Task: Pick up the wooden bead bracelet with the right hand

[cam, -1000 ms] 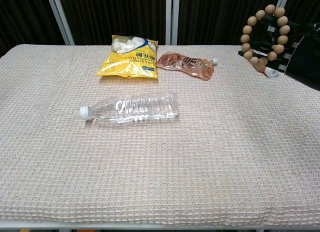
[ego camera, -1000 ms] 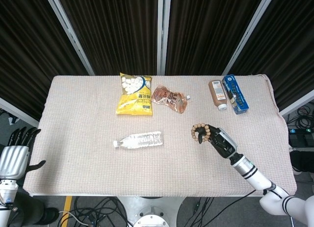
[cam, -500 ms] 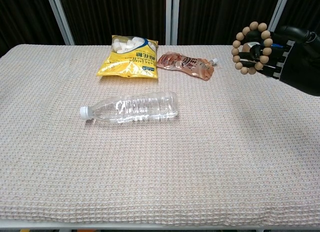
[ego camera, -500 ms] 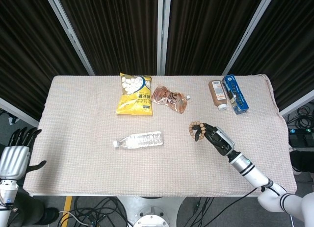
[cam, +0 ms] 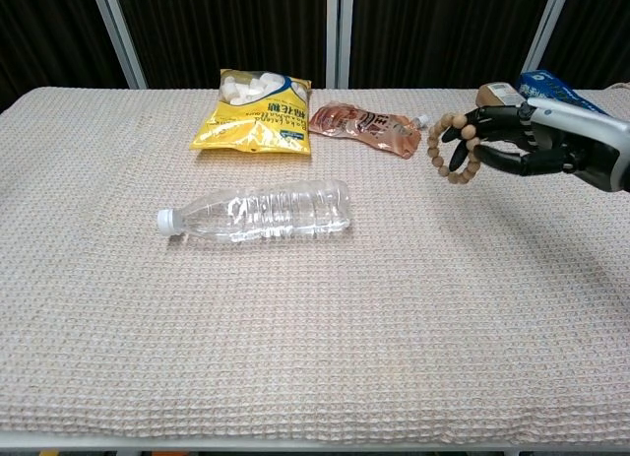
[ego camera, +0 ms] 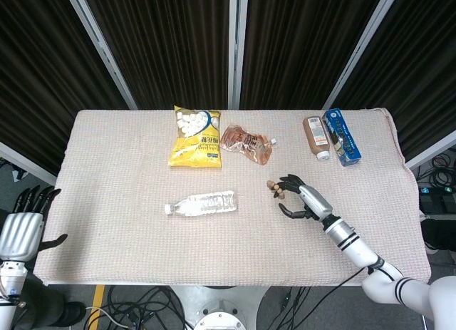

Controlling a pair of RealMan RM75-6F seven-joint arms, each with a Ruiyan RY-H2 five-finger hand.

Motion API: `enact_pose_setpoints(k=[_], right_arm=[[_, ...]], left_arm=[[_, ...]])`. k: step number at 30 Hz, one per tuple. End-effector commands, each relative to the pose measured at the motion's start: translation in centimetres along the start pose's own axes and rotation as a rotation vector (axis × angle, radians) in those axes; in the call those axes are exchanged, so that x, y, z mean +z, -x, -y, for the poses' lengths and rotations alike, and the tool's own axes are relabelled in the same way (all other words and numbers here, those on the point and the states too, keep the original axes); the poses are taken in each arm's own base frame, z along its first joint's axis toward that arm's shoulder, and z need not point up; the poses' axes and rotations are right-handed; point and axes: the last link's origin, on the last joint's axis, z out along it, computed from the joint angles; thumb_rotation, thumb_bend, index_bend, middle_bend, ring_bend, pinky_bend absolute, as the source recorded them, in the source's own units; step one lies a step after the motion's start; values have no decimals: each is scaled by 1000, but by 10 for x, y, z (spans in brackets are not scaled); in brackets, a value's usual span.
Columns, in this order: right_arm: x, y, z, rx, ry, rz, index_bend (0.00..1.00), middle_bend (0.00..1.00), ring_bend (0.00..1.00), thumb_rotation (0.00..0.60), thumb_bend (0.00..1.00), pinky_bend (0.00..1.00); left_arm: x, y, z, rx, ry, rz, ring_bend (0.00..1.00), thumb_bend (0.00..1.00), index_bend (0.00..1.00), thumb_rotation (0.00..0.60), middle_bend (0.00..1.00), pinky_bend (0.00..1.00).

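Lots of open cloth running across the near half of the table [cam: 295, 377], nothing sitting there. Lying sideways mid-table, the clear water bottle [cam: 258, 212], blocking a straight sweep across the middle. Crowding the far edge: yellow snack bag [ego camera: 194, 137] and reddish pouch [ego camera: 246, 143] side by side, then brown bottle [ego camera: 315, 137] touching blue carton [ego camera: 341, 136] at the far right corner. Leaving a narrow lane between bottle and far row.
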Motion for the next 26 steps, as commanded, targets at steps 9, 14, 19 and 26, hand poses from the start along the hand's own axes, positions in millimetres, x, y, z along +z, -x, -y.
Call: enact_pose_setpoints(k=[9, 14, 19, 26], right_arm=[[-30, -40, 14, -497, 144, -209, 0, 115, 0, 475, 315, 0], [-91, -68, 9, -488, 207, -370, 0, 175, 0, 559, 315, 0], [-152, -76, 10, -490, 276, -468, 0, 141, 0, 561, 319, 0], [-204, -72, 17, -459, 352, -517, 0, 122, 0, 561, 321, 0]], left_arm=[[2, 4, 2, -15, -4, -6, 0, 0, 132, 600, 85, 0], [2, 6, -1, -20, 4, -28, 0, 0, 132, 600, 85, 0], [1, 9, -6, -34, 6, -50, 0, 0, 132, 600, 85, 0], [-3, 12, -9, -21, -17, -92, 0, 0, 132, 600, 85, 0]])
